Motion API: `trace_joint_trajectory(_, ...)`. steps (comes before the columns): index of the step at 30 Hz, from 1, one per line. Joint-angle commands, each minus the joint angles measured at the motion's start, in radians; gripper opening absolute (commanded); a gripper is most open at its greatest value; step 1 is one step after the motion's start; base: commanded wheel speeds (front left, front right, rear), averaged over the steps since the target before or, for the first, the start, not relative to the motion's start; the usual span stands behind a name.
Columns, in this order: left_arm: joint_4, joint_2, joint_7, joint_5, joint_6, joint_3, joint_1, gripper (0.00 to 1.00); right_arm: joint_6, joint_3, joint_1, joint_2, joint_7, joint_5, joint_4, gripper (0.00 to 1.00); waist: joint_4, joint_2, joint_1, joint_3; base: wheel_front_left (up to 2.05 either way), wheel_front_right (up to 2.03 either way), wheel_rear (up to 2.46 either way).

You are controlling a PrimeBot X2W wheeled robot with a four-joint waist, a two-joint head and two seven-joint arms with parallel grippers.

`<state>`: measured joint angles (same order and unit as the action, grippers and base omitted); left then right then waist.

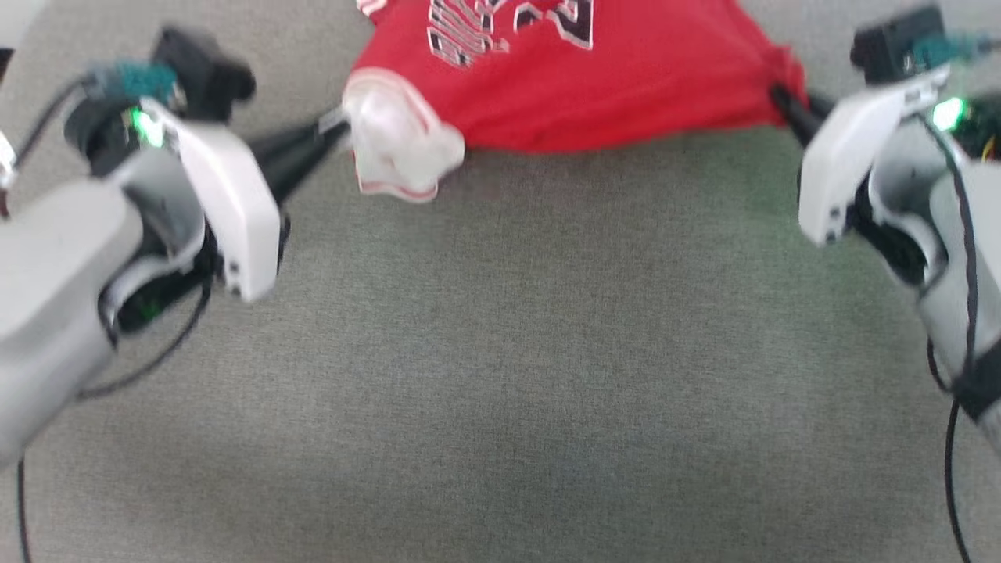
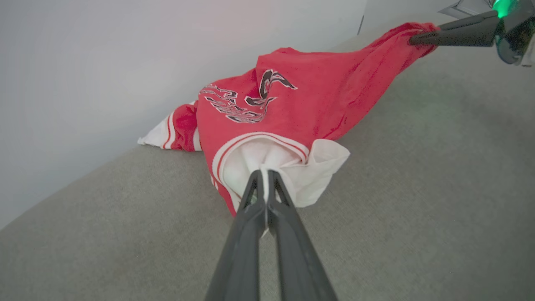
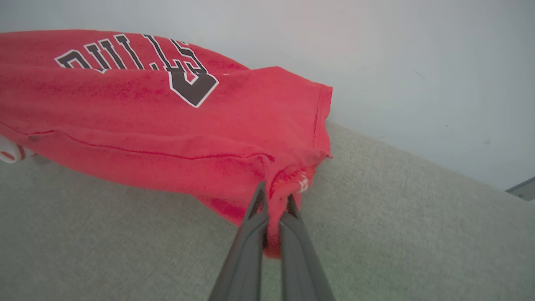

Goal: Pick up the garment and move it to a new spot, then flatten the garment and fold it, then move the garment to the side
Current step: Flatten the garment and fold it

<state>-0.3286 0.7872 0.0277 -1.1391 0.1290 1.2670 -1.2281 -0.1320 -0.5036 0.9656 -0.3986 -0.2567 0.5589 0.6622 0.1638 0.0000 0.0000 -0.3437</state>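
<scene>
The left end effector is pinching the white sleeve, the right end effector a hem corner, of a small red jersey shirt with black lettering, hanging stretched between them over the grey-green cloth table; flattening and folding are apparently remaining.

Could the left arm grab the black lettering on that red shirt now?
Probably not yet: its fingers are shut on the white sleeve of the red jersey shirt. The black lettering lies near, nothing between, once it lets go.
</scene>
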Motion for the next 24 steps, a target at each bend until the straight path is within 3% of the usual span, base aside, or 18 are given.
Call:
trace_joint_trajectory(1,0.031,0.021,0.021,-0.024,0.001,0.003,0.044,0.0,0.002,0.002,-0.056,-0.019,-0.022,0.024,-0.048,0.0,0.0,0.0,0.0,0.028,0.0,0.0,0.0)
trace_joint_trajectory(5,0.117,0.063,0.057,-0.051,-0.002,0.008,0.151,0.0,0.002,0.025,-0.195,-0.082,-0.095,0.059,-0.167,0.0,0.001,0.0,0.0,0.065,0.0,0.0,0.0)
trace_joint_trajectory(10,0.213,0.099,0.072,-0.051,-0.043,0.011,0.271,0.0,0.002,0.099,-0.377,-0.125,-0.185,0.064,-0.309,0.0,0.002,0.0,0.0,0.101,0.0,0.0,0.0)
trace_joint_trajectory(14,0.292,0.128,0.073,-0.019,-0.088,0.013,0.371,0.0,0.002,0.207,-0.563,-0.116,-0.296,0.052,-0.445,0.0,-0.001,0.0,0.0,0.125,0.0,0.0,0.0)
trace_joint_trajectory(24,0.387,0.135,0.099,-0.001,-0.142,0.013,0.523,0.0,0.002,0.358,-0.858,-0.087,-0.574,0.014,-0.69,0.0,-0.009,0.0,0.0,0.137,0.0,0.0,0.0)
